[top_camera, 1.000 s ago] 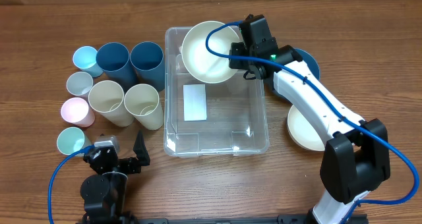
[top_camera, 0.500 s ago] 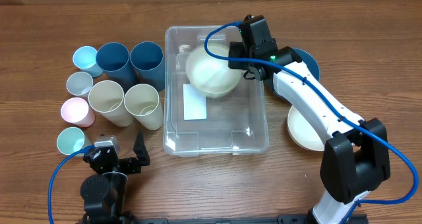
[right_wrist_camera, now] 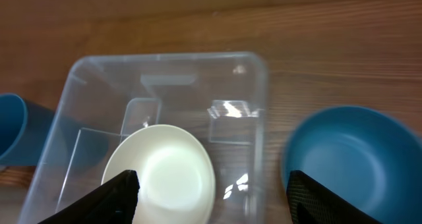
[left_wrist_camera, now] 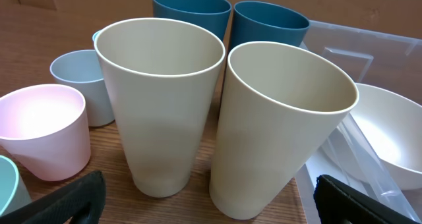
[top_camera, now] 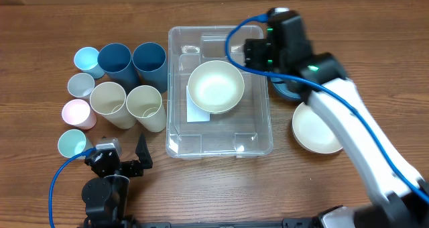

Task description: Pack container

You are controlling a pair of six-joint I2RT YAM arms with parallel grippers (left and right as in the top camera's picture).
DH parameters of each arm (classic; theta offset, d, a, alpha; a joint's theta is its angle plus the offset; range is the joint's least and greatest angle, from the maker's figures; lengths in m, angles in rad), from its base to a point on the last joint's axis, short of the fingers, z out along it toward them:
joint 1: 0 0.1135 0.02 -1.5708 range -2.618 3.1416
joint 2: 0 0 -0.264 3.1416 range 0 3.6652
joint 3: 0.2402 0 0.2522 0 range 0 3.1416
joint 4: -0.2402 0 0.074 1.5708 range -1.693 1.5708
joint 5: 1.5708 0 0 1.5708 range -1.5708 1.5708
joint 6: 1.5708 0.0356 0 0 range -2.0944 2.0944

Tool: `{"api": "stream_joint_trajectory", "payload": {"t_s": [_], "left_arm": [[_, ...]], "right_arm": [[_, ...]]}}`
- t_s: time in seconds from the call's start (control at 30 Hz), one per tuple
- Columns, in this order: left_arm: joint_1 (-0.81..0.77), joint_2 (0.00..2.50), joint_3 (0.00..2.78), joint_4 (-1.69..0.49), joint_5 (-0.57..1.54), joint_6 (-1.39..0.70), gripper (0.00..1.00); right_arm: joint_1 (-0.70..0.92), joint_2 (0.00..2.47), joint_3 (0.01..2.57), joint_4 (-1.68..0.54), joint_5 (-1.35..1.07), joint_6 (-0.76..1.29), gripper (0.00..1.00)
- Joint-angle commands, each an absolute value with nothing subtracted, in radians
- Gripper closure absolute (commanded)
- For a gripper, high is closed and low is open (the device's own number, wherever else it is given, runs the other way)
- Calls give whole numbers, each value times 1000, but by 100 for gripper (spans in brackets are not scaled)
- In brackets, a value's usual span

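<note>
Container [top_camera: 253, 131]: sitting centre frame, holding 1 cream bowl [top_camera: 215, 86]; right fingers [right_wrist_camera: 115, 194] hanging apart over its upper-right corner; left fingers [left_wrist_camera: 72, 199] apart, lower left.

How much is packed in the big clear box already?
Just a start. Done: one cream bowl lies in the container. In hand: nothing; the right gripper hangs open over its far edge, and the left gripper sits open by the cups. Left: eight cups, the blue bowl and a second cream bowl wait on the table.
</note>
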State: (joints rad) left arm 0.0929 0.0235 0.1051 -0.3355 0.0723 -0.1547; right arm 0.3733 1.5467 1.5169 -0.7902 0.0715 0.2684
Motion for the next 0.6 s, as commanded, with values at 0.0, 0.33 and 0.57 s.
{"api": "stream_joint_trajectory", "payload": {"t_s": [0.0, 0.33, 0.57], "left_arm": [[91, 13, 101, -332, 86, -165, 0], [91, 13, 101, -332, 86, -165, 0], [91, 13, 101, -332, 86, -165, 0]], "right_arm": [[298, 1463, 1544, -880, 94, 339, 26], [170, 1474, 1524, -1214, 217, 591, 35], [-58, 1474, 1364, -1217, 175, 629, 18]]}}
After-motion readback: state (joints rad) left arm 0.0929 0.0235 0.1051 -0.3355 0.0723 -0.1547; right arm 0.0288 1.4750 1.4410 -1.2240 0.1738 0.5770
